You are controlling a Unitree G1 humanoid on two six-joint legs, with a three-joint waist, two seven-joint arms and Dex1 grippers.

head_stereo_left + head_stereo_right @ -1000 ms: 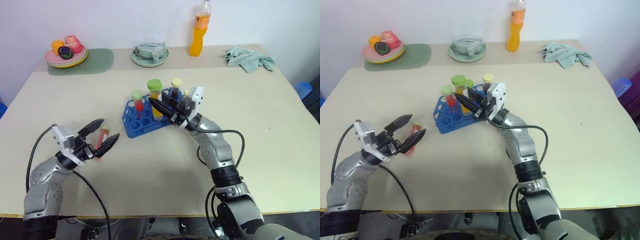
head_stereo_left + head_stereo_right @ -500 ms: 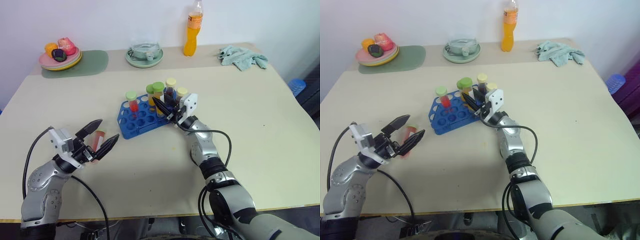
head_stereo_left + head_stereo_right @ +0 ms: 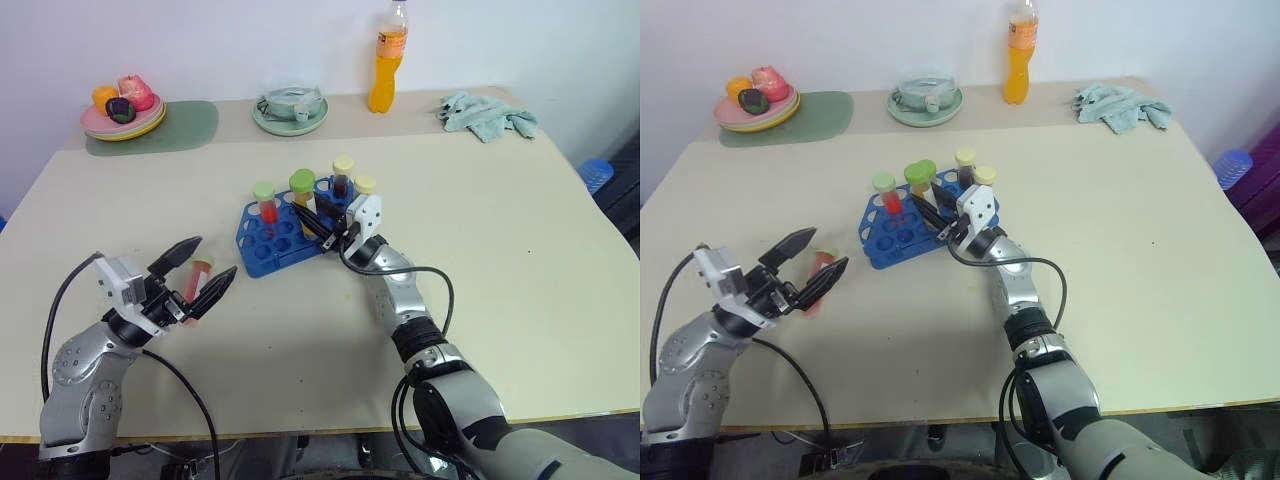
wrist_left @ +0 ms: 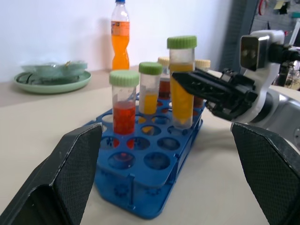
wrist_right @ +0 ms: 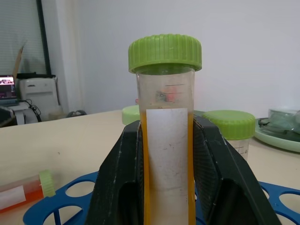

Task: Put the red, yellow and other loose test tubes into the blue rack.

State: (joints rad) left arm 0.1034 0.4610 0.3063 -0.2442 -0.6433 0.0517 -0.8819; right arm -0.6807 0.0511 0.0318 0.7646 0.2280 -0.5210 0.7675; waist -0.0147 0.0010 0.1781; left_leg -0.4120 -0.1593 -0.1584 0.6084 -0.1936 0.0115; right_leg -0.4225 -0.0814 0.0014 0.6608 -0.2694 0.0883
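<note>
Lowering since a second ago, my right end effector (image 3: 312, 222) clamps the yellow tube (image 3: 303, 192) upright over the blue rack (image 3: 262, 248); seating looks imminent. Left end effector (image 3: 200, 273) stands wide open above the loose red tube (image 3: 197, 277).

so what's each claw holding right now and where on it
The right claw grips the green-capped clear plastic tube of yellow liquid by its body below the cap. The left claw is open and holds nothing.
</note>
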